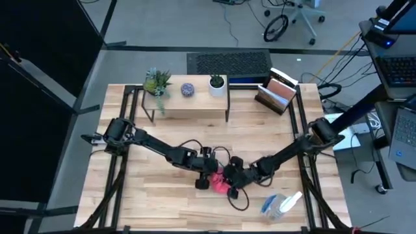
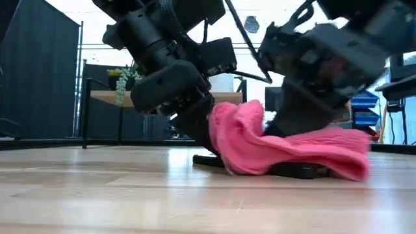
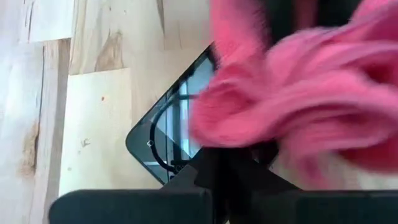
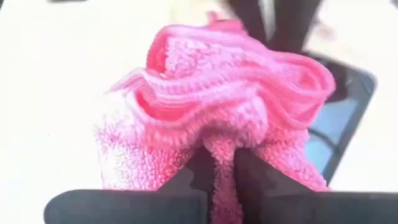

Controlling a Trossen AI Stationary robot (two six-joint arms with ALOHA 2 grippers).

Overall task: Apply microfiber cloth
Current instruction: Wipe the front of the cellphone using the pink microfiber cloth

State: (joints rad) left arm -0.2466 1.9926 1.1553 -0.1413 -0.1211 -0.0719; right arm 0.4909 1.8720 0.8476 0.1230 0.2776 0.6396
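Looking down from above, both arms meet at the counter's (image 1: 162, 188) middle, the left gripper (image 1: 207, 177) and right gripper (image 1: 233, 177) flanking the pink cloth (image 1: 220, 182), a spray bottle (image 1: 281, 203) lying nearby. Down low, the cloth (image 2: 273, 148) drapes bunched over a black phone (image 2: 296, 170). Up close, the right wrist shows its jaws pinching a cloth fold (image 4: 224, 118); the left also shows the cloth (image 3: 292, 93) above the phone (image 3: 171, 127).
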